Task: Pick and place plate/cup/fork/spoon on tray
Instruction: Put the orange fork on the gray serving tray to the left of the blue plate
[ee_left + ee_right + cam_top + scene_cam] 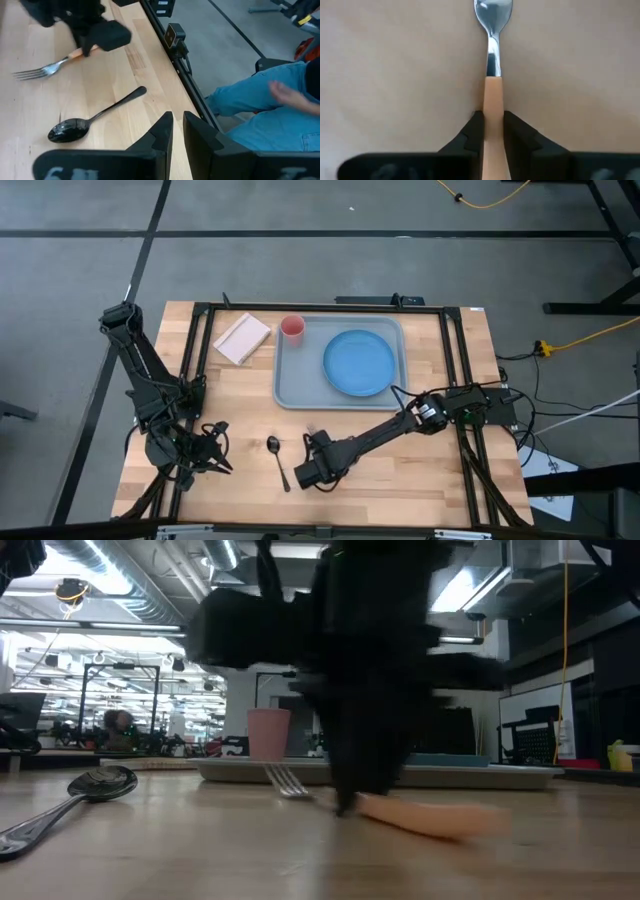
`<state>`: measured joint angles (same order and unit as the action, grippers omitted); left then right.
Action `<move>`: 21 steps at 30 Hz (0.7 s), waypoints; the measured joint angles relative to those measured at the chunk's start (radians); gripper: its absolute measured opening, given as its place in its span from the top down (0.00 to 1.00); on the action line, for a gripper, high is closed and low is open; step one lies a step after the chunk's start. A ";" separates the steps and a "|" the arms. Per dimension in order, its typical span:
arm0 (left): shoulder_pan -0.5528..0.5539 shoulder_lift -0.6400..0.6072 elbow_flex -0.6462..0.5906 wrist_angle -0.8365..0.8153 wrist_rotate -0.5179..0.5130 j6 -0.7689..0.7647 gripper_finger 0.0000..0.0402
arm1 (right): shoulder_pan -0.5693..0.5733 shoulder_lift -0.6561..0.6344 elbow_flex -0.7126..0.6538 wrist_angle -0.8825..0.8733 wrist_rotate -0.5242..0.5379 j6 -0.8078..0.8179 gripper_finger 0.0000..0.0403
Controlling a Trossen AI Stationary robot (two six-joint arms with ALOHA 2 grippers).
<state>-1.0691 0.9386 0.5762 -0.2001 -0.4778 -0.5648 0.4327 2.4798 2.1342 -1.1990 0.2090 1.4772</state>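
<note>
Near the wooden surface's [420,480] front edge, the right hand [489,127] pinches the orange-handled silver fork [492,75], held just off the table beside the dark metal spoon [277,460]. Left hand [177,131], nearly closed and empty, waits front-left; the pale tray [290,390] lies well behind.

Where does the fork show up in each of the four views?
High view: hidden under the right gripper, right of the spoon.
Low view: the fork is held just above the table, tines toward the tray, handle under the gripper.
Left wrist view: fork beyond the spoon, handle in the right gripper.
Right wrist view: handle between the fingers.
Shared landmark: the spoon beside it.
</note>
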 joint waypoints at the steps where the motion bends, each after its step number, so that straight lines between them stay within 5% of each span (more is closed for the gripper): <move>1: 0.000 0.000 0.000 0.000 0.000 0.000 0.91 | -0.002 0.002 0.015 -0.002 0.032 -0.010 0.88; 14: 0.000 0.000 0.000 0.000 0.000 0.000 0.91 | -0.149 -0.003 0.221 -0.049 0.116 -0.075 0.88; 21: 0.000 0.000 0.000 0.000 0.000 0.000 0.91 | -0.346 -0.004 0.210 -0.043 -0.069 -0.075 0.88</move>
<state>-1.0693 0.9386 0.5762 -0.2005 -0.4778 -0.5648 0.0863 2.4760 2.3445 -1.2425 0.1397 1.4018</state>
